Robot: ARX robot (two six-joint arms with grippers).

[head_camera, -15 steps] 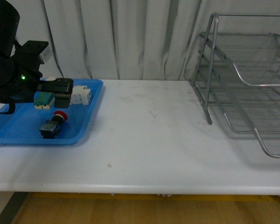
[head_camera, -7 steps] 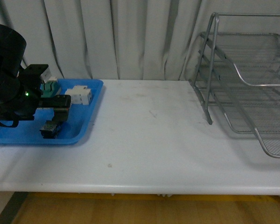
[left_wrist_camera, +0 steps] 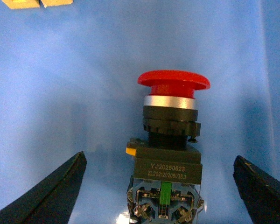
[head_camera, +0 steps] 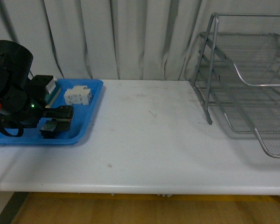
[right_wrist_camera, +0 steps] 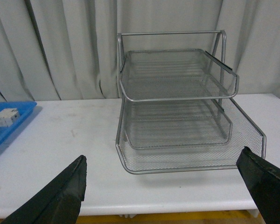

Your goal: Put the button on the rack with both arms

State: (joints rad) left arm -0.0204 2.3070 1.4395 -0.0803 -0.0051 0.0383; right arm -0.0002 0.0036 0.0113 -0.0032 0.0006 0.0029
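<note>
The red-capped, black-bodied push-button switch (left_wrist_camera: pixel 170 140) lies in the flat blue plastic tray (left_wrist_camera: pixel 60 70), at nine o'clock in the front view. It sits centred between the spread, empty jaws of the nearer left gripper (left_wrist_camera: pixel 158 161), long axis along the reach, cap foremost.

- Front view: from the robot's body, looking slightly downward across the white table (head_camera: pixel 154 140) to a grey curtain (head_camera: pixel 130 37). The blue tray (head_camera: pixel 86 119) lies far left. The wire rack (head_camera: pixel 242 93) is far right, cut off by the edge.
- Left wrist view: very close over the tray floor, facing the button (left_wrist_camera: pixel 170 149), which fills the middle between the tips of the left gripper (left_wrist_camera: pixel 158 161).
- Right wrist view: set well back, facing the whole rack front-on between the tips of the right gripper (right_wrist_camera: pixel 162 156).
- Shared: the front and right wrist views both show table, curtain, rack and a tray corner. The front and left wrist views share tray and button.
</note>
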